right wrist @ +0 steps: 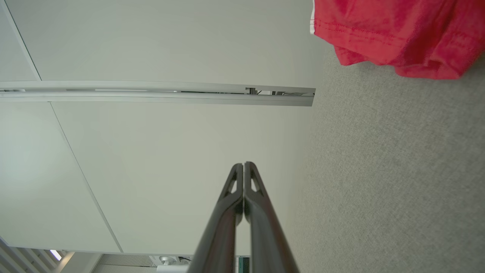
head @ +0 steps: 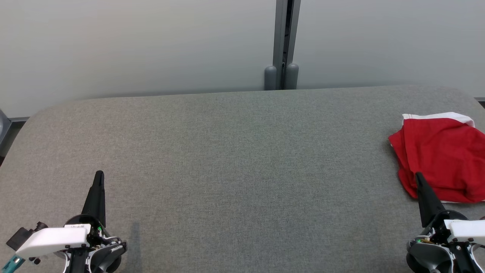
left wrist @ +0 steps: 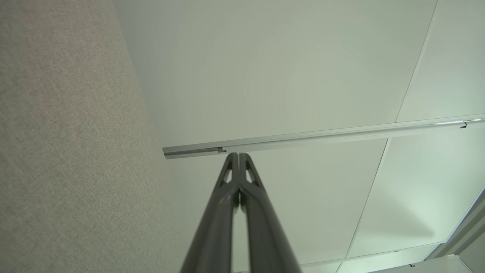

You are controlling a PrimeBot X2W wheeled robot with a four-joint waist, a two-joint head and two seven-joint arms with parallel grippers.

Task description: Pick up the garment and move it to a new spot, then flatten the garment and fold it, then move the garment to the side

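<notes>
A red garment (head: pixel 441 155) with a white band lies bunched at the far right of the grey fabric table (head: pixel 235 151), partly cut off by the head view's right edge. In the right wrist view the garment (right wrist: pixel 394 34) sits at the top right. My right gripper (head: pixel 418 176) is shut and empty at the lower right, its tip overlapping the garment's near edge in the head view; whether it touches, I cannot tell. Its fingertips (right wrist: pixel 244 165) press together. My left gripper (head: pixel 99 173) rests shut and empty at the lower left, tips (left wrist: pixel 238 155) together.
A pale partition wall (head: pixel 132 45) with a grey vertical post (head: pixel 282 45) stands behind the table's far edge. The table's rounded corners fall away at the back left and back right. Bare grey fabric spans the table's middle and left.
</notes>
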